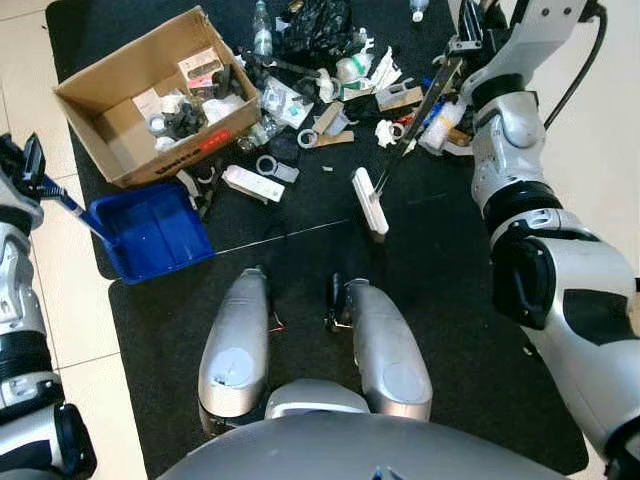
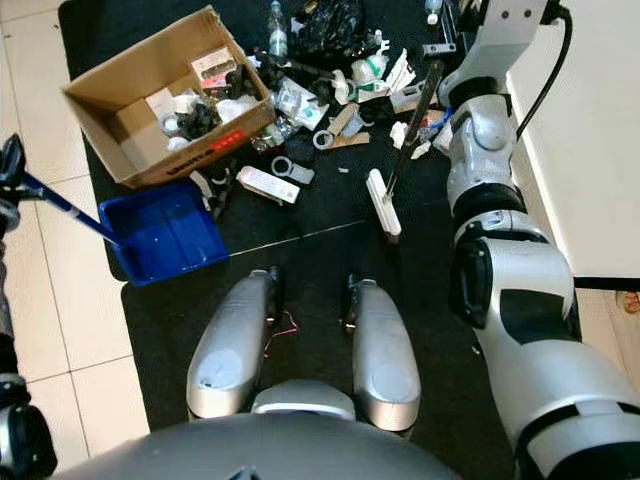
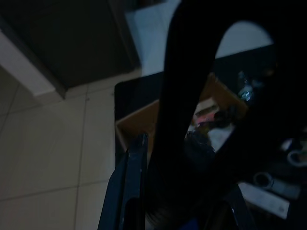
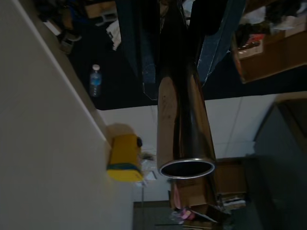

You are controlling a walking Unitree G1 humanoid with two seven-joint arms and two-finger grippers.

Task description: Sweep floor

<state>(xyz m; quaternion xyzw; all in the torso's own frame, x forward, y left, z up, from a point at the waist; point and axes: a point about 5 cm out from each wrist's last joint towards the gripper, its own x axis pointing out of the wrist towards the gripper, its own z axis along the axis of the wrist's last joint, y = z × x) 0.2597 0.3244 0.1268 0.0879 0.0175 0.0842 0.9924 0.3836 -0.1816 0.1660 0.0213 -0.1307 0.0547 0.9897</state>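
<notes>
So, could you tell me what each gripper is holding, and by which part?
The right gripper holds the broom high on its handle; the left gripper holds the blue dustpan by its handle's end.

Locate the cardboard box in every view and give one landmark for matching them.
Left eye: cardboard box, upper left on the black mat.
Right eye: upper left.
Left wrist: centre right, behind the dark gripper.
Right wrist: right edge, near the top.
Landmark: blue dustpan beside it.
</notes>
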